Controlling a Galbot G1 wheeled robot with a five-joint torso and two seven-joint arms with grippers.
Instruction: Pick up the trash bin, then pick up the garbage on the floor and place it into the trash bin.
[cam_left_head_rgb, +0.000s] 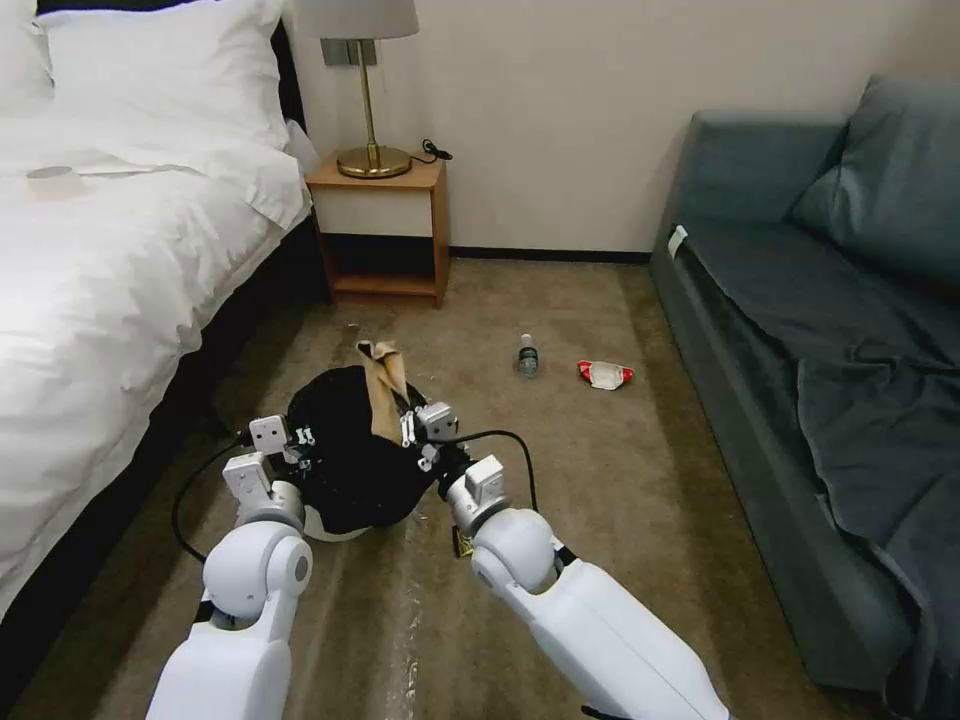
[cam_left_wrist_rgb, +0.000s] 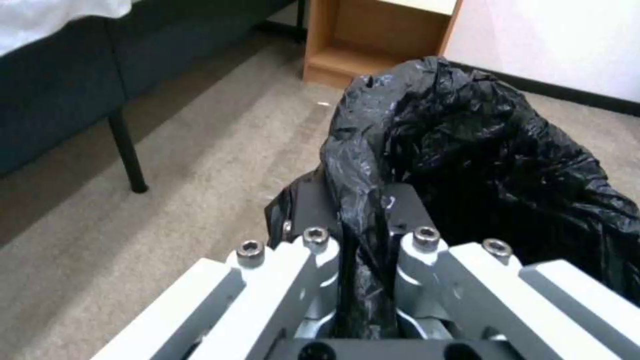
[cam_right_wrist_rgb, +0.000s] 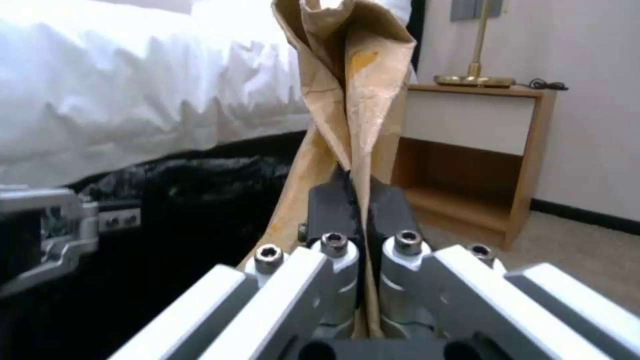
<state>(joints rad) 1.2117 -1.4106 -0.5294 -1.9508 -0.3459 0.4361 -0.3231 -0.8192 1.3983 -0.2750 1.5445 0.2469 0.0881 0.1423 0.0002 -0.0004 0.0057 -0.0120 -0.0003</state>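
The trash bin (cam_left_head_rgb: 340, 470), white with a black bag liner (cam_left_wrist_rgb: 480, 150), stands on the carpet. My left gripper (cam_left_head_rgb: 298, 440) is shut on its liner rim (cam_left_wrist_rgb: 363, 200). A tan paper bag (cam_left_head_rgb: 385, 385), one piece of the garbage, stands upright over the bin's far rim with my right gripper (cam_left_head_rgb: 412, 425) shut on it (cam_right_wrist_rgb: 358, 192). The bag (cam_right_wrist_rgb: 353, 75) rises crumpled above the fingers. A clear bottle (cam_left_head_rgb: 527, 357) and a red-and-white wrapper (cam_left_head_rgb: 604, 374) lie on the floor beyond. A gold-brown wrapper (cam_left_head_rgb: 463, 543) peeks out beside my right forearm.
A bed (cam_left_head_rgb: 110, 280) with white bedding runs along the left. A wooden nightstand (cam_left_head_rgb: 385, 235) with a brass lamp (cam_left_head_rgb: 372, 150) stands at the back wall. A grey-blue sofa (cam_left_head_rgb: 800, 330) lines the right side. Open carpet (cam_left_head_rgb: 600, 470) lies between.
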